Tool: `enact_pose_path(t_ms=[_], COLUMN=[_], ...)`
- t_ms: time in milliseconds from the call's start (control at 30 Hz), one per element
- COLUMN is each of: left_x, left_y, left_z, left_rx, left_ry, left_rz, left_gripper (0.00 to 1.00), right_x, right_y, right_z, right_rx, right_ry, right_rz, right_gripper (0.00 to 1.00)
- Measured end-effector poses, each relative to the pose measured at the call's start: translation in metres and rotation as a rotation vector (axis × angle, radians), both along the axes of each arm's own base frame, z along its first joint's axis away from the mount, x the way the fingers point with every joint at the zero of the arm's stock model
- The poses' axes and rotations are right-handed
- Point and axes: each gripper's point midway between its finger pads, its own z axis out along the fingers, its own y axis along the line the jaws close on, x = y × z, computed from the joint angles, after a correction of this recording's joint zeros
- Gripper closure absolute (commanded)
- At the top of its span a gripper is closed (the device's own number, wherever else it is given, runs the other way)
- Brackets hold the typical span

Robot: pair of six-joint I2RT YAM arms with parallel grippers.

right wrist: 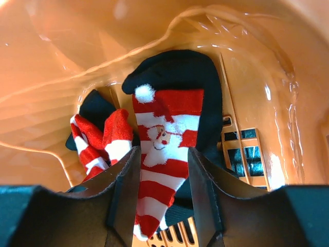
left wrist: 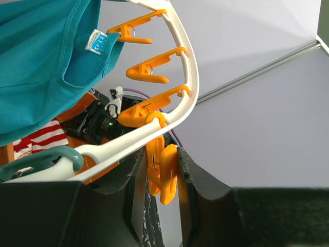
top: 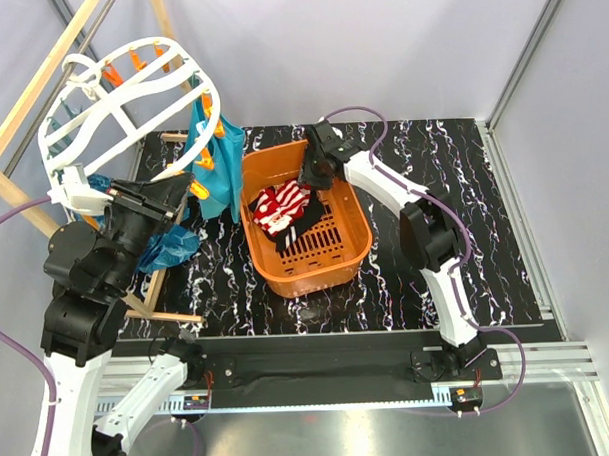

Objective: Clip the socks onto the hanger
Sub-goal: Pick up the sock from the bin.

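Observation:
The white oval hanger [top: 120,94] hangs tilted at the far left, orange pegs along its rim [left wrist: 191,77]. My left gripper [top: 188,187] [left wrist: 162,154] is shut on one orange peg [left wrist: 164,172] at the hanger's lower edge. The red-and-white striped socks [top: 281,207] lie in the orange basket [top: 356,256]. My right gripper [top: 311,178] [right wrist: 163,152] reaches down into the basket. Its jaws are part open on both sides of a Santa-pattern sock [right wrist: 167,134] with a black toe. A second striped sock [right wrist: 100,139] lies crumpled just left of it.
A teal-blue cloth [top: 220,171] [left wrist: 41,67] hangs clipped to the hanger between it and the basket. A wooden pole frame [top: 39,87] stands at the far left, one bar [top: 167,315] lying on the black marbled table. Grey walls enclose the table.

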Motion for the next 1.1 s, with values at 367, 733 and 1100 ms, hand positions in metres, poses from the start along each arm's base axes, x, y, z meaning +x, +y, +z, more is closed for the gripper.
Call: enact_pose_path(t_ms=[367,733,1100], left_x=[0.0,-0.003,-0.003], left_y=[0.0,0.0,0.0], left_z=[0.0,0.001,0.001], left_rx=[0.0,-0.002,-0.002], left_ry=[-0.001,-0.007,-0.007], left_rz=[0.0,-0.003,-0.003], left_gripper=[1.0,1.0,1.0], right_x=[-0.008,-0.001,0.005], right_y=[-0.003,-0.008,0.0], right_z=[-0.016,-0.038,-0.037], right_rx=[-0.07,-0.141,-0.114], right_ry=[0.018,0.009,-0.006], right_rz=[-0.026,-0.043,-0.025], right_gripper=[0.5,0.5,0.57])
